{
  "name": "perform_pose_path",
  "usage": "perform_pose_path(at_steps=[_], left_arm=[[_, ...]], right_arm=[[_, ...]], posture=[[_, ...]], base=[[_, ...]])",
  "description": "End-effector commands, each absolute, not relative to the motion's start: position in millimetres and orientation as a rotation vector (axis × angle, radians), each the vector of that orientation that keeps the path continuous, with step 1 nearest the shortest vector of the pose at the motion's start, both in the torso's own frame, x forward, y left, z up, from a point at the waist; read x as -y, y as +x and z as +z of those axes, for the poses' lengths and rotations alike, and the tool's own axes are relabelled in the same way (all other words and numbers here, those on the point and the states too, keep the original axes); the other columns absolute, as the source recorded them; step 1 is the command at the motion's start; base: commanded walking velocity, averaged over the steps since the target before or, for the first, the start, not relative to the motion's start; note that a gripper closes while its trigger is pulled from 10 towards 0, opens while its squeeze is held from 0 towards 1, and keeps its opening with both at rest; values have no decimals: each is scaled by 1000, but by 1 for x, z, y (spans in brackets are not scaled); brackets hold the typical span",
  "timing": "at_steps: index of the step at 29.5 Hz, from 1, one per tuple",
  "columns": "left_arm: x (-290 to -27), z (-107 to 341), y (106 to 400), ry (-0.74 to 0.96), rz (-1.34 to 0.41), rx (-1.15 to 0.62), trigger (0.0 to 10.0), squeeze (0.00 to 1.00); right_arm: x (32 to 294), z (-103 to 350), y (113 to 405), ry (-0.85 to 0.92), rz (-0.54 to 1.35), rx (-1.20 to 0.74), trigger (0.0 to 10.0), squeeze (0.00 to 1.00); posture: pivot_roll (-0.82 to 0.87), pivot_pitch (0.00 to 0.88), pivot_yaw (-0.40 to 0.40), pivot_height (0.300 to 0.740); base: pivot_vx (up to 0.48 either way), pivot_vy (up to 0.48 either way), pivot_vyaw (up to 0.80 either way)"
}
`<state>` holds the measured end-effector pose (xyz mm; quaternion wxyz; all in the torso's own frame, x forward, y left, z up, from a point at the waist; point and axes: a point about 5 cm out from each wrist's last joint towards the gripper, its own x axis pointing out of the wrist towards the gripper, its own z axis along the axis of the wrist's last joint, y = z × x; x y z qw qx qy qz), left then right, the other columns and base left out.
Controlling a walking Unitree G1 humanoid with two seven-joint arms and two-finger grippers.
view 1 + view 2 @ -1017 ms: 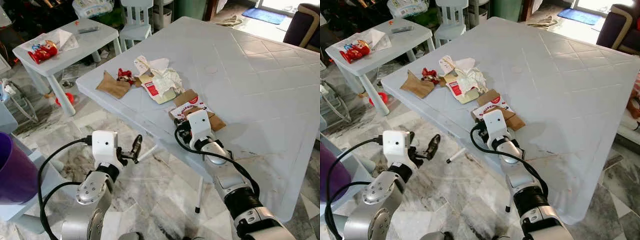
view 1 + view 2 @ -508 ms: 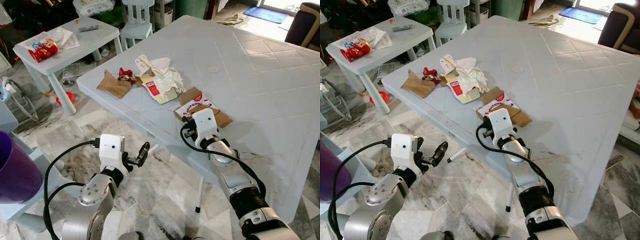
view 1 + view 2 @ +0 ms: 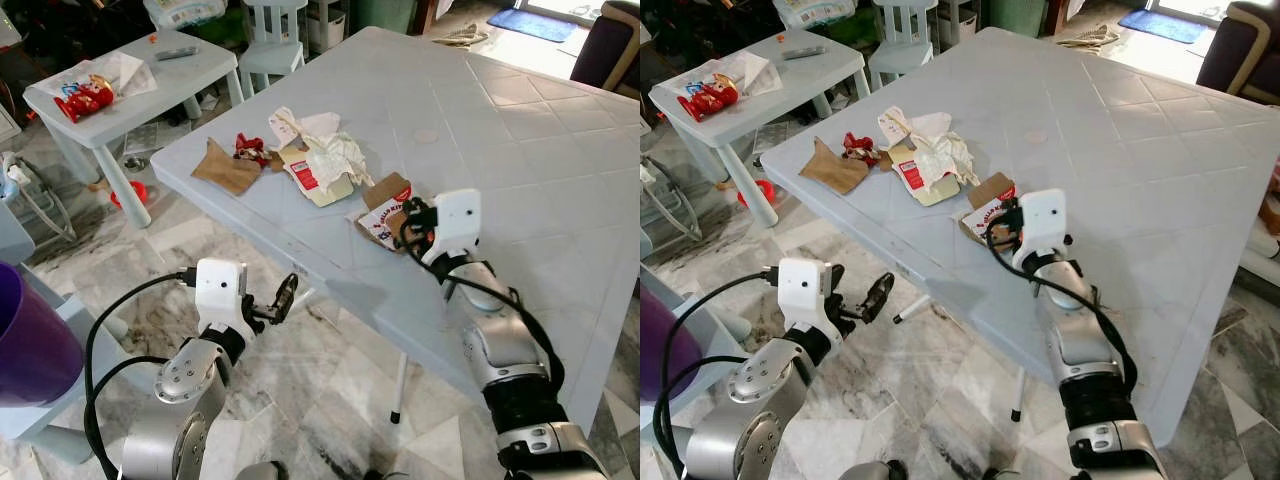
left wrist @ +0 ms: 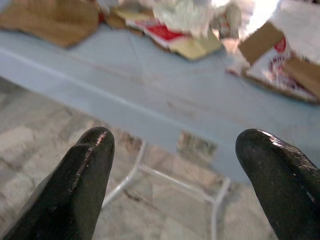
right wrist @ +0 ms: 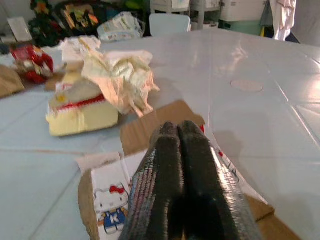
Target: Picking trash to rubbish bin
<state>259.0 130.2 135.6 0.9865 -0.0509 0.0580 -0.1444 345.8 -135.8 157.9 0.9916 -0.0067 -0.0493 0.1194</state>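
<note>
Large white table (image 3: 520, 130): spans the centre and right, trash lying near its left edge.
Small white table (image 3: 150, 85): far left, bearing a red packet (image 3: 84, 100) and paper.
White chair (image 3: 270, 40): far, behind the small table.
Purple bin (image 3: 30, 340): near left edge, on the floor side.
Right gripper (image 5: 182, 165): over the large table's near-left part, fingers pressed together, tips just above the flattened cardboard box (image 3: 385, 215) with a cartoon print.
Left gripper (image 3: 283, 298): just off the table edge, above the marble floor (image 3: 330, 390), fingers (image 4: 85, 185) spread apart, holding nothing.
Crumpled white wrapper (image 3: 335, 160): left of the box, on a yellow-red carton (image 3: 315, 180).
Brown paper bag (image 3: 225, 168): farther left, near the corner; small red wrapper (image 3: 248, 150) beside it.
</note>
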Motion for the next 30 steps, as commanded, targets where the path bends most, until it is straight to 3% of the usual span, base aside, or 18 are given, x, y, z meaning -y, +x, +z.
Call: perform_pose_path(at_steps=[1,5,6,7,8,13,20,30], left_arm=[[-135,137,261,-83,-266,-106,10000,0],[-135,138,262,-75,-260,-99,10000,0],[-136,138,263,-73,-257,-98,10000,0],[-136,138,263,-71,-255,-96,10000,0],[-137,138,264,-62,-251,-94,10000,0],[-136,137,265,-58,-250,-92,10000,0],[-136,138,265,-52,-251,-83,10000,0],[-137,137,264,-49,-256,-89,10000,0]], right_arm=[[144,161,342,-12,225,100,0,0],[149,160,340,-59,215,95,0,0],[150,160,340,-67,213,92,3176,0],[151,158,339,-62,214,82,8863,729],[151,153,338,-64,225,51,10000,1000],[155,150,339,-77,217,27,10000,1000],[181,156,345,-149,90,45,10000,1000],[191,143,345,-133,36,-42,10000,1000]], posture=[[121,135,4,740],[120,132,3,740],[120,132,3,740],[120,132,3,740],[120,130,3,740],[123,126,1,740],[124,123,-1,740],[124,131,2,740]], base=[[0,0,0],[0,0,0],[0,0,0],[0,0,0],[0,0,0],[0,0,0],[0,0,0],[0,0,0]])
